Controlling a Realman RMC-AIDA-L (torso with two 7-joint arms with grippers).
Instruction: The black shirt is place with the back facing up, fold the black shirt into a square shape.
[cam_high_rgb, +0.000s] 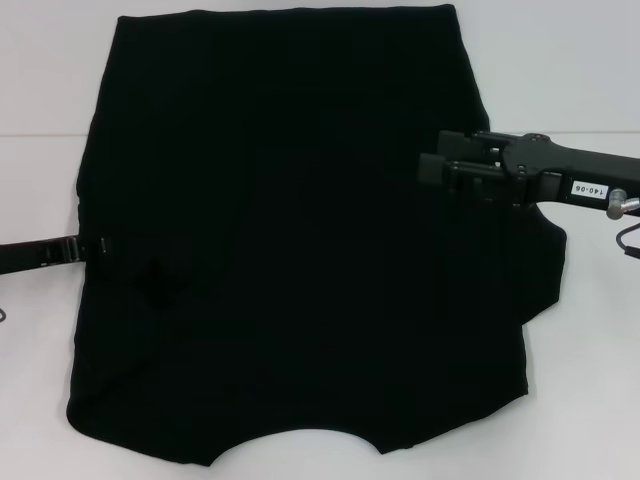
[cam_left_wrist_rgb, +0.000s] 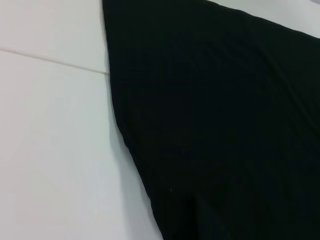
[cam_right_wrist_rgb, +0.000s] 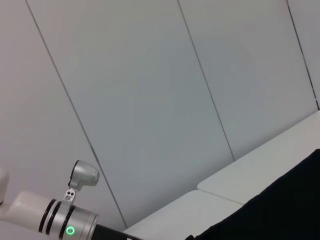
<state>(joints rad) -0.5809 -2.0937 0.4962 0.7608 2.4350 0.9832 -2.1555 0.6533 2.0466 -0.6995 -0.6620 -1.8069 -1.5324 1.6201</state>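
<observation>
left tool (cam_high_rgb: 110, 248) low at black shirt (cam_high_rgb: 300, 250) edge, grip unclear | right tool (cam_high_rgb: 450, 185) raised over shirt, grip unclear

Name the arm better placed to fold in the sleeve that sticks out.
Right, probably. The right tool hovers over the black shirt right beside that sleeve; the left tool sits at the opposite edge.

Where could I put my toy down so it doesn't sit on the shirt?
The black shirt covers most of the white table. Bare patches: the far left corner beside the shirt's edge, the far right corner beyond the right gripper, and the near right corner below the sleeve. The left gripper works at the left edge, so that side is crowded.
</observation>
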